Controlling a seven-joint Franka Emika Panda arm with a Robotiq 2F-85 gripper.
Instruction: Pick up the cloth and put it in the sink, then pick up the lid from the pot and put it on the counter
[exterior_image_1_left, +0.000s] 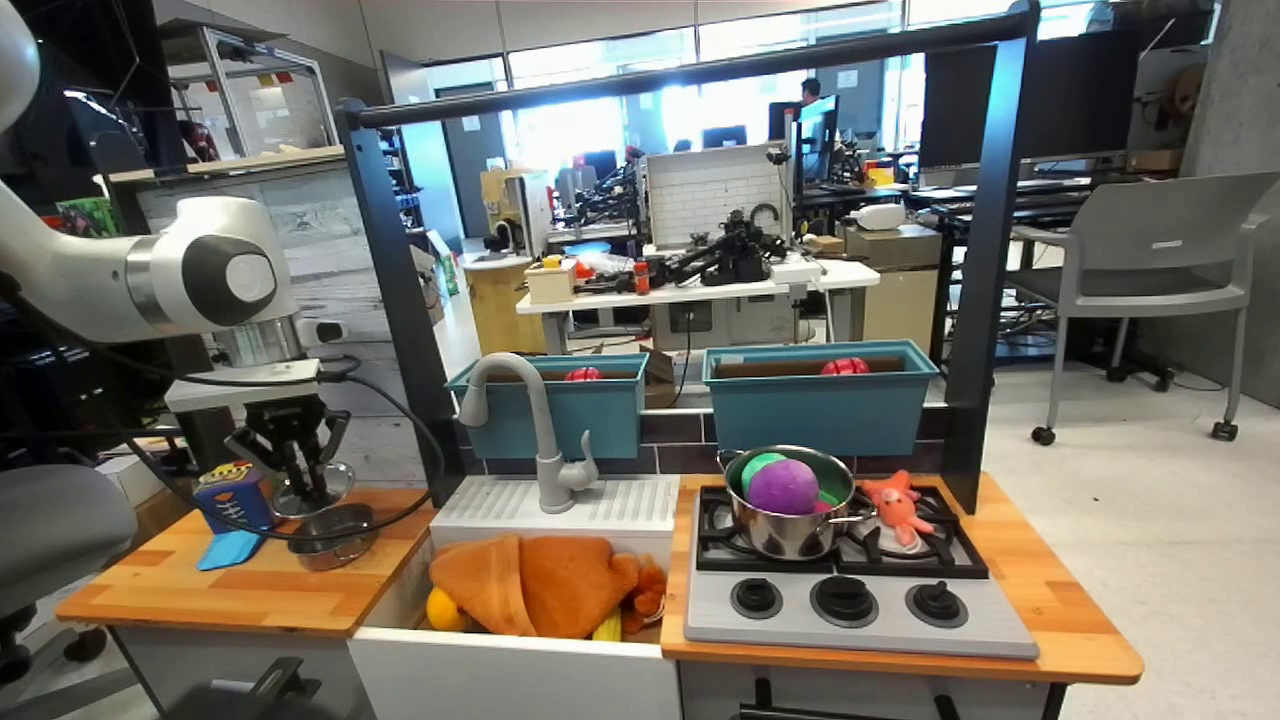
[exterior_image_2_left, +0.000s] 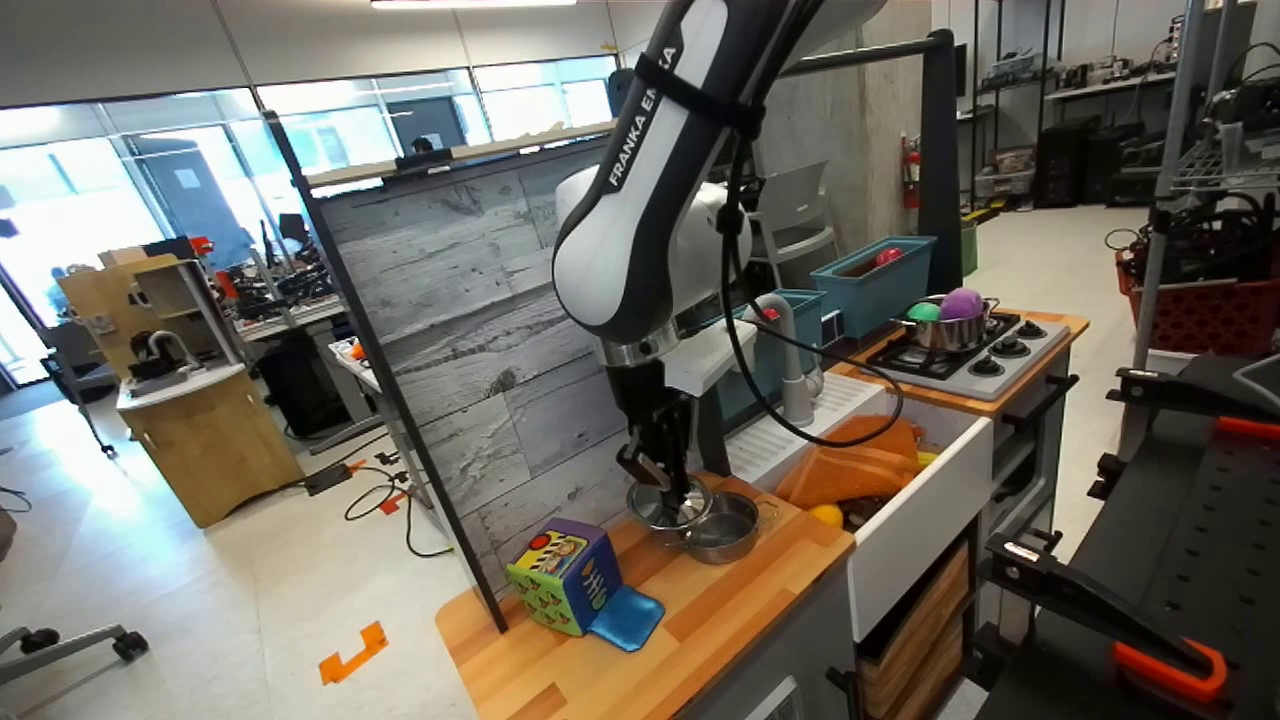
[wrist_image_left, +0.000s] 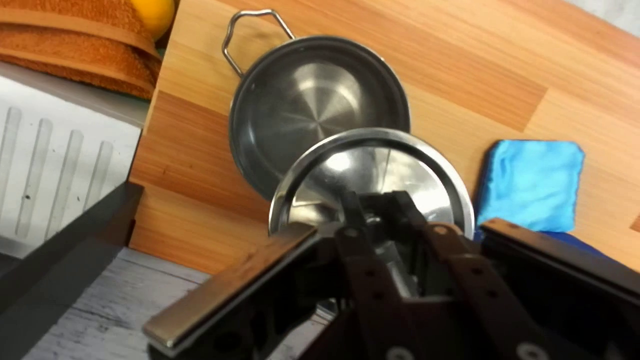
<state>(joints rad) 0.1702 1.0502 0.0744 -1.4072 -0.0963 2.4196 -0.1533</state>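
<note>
The hand (wrist_image_left: 376, 199) is gripping the lid (wrist_image_left: 374, 172) centrally, presumably balancing it for placement on the desk (wrist_image_left: 475, 75). The cloth (exterior_image_1_left: 570, 582) is lying in the sink (exterior_image_1_left: 520, 660).

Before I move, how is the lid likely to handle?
The lid looks metallic, so it's probably stiff. Its shiny surface may be slippery. It spreads broadly around the pincer, so it could tilt if nudged.
</note>
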